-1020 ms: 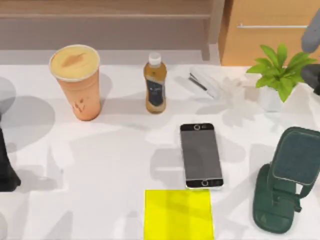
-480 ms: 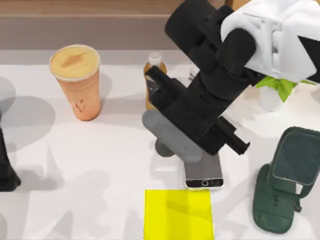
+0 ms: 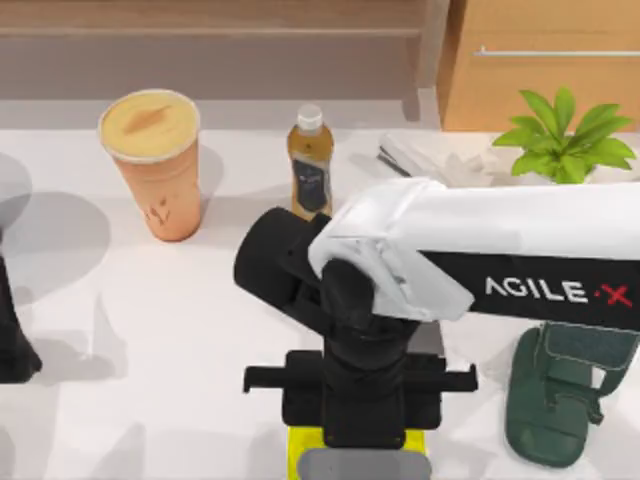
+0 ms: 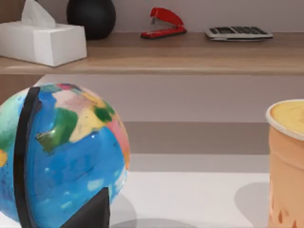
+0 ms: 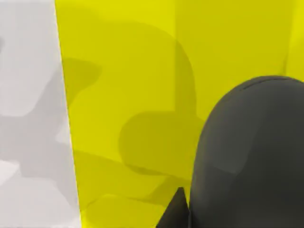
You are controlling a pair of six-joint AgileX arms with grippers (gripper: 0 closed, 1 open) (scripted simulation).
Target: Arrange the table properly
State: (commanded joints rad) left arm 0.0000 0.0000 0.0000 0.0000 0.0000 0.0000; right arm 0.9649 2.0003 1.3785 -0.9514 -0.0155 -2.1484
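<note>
The white table (image 3: 200, 330) carries many of the things here. My right arm reaches in from the right across the middle, and my right gripper (image 3: 358, 430) hangs over the yellow square pad (image 3: 300, 450) at the front edge. In the right wrist view the yellow pad (image 5: 133, 95) lies close below, with a dark grey rounded shape (image 5: 251, 156) in front of it. A sliver of the black phone (image 3: 428, 340) peeks out from under the arm. My left gripper (image 3: 10, 340) stays parked at the table's left edge.
An orange cup (image 3: 155, 165) and a tea bottle (image 3: 310, 165) stand at the back. A white stapler (image 3: 400, 155), a potted plant (image 3: 565, 145) and a green phone stand (image 3: 555, 410) are on the right. A globe (image 4: 57, 156) sits near the left wrist.
My right arm has swung in from the back right, passed over the phone and come down over the yellow pad. The left arm has not moved.
</note>
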